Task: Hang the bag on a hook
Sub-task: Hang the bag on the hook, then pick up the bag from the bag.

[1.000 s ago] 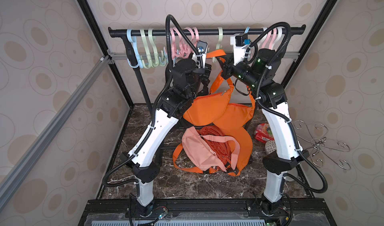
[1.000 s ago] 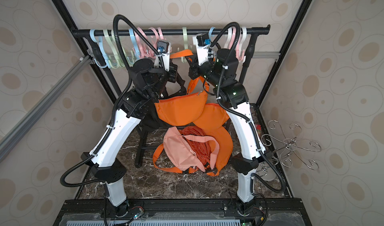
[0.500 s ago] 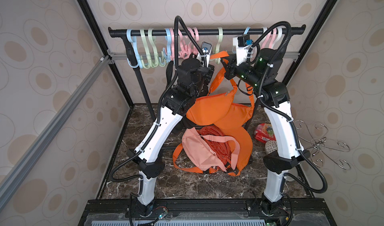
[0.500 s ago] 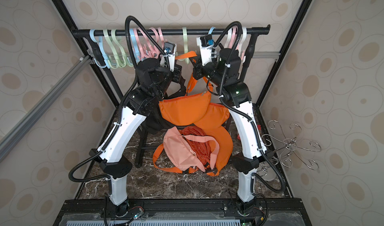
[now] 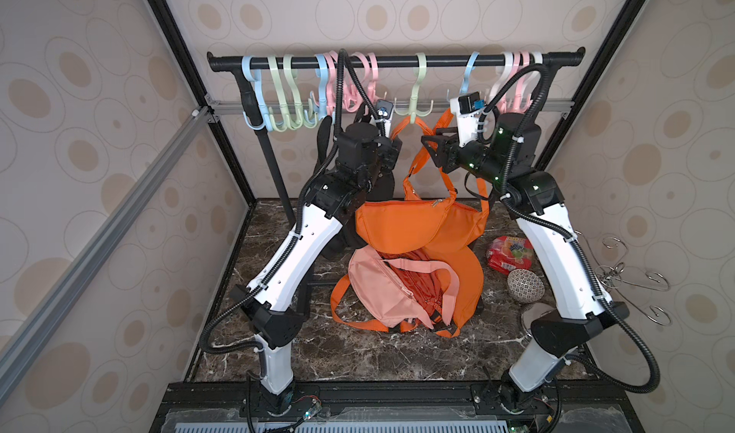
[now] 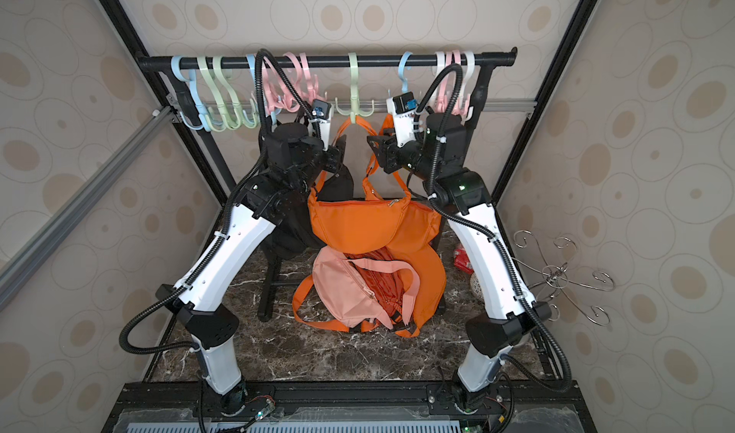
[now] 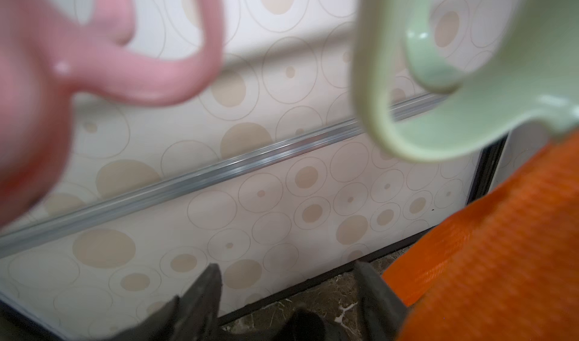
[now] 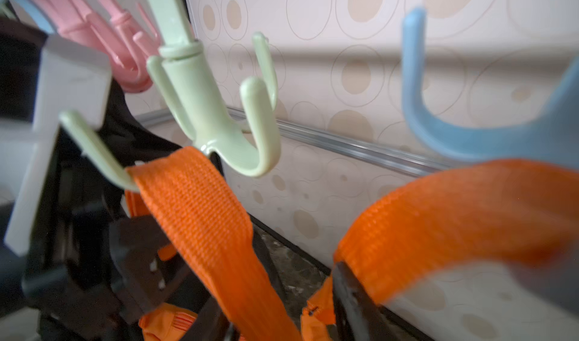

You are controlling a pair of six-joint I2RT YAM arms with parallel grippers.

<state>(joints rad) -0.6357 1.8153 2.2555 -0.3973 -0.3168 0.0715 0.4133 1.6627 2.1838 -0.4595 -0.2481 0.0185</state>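
Under the middle of the far rail [image 5: 397, 59], the orange bag [image 5: 397, 224] is hung by its strap [image 8: 200, 204] on the green hook [image 5: 415, 89], the jaws of the left gripper [image 7: 286, 273] are seen open and empty, and those of the right gripper [image 5: 428, 148] are spread with the strap between them.

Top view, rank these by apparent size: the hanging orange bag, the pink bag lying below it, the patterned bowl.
1. hanging orange bag
2. pink bag: it looks smaller. The hanging one is nearer the camera.
3. patterned bowl: clearly the smallest.
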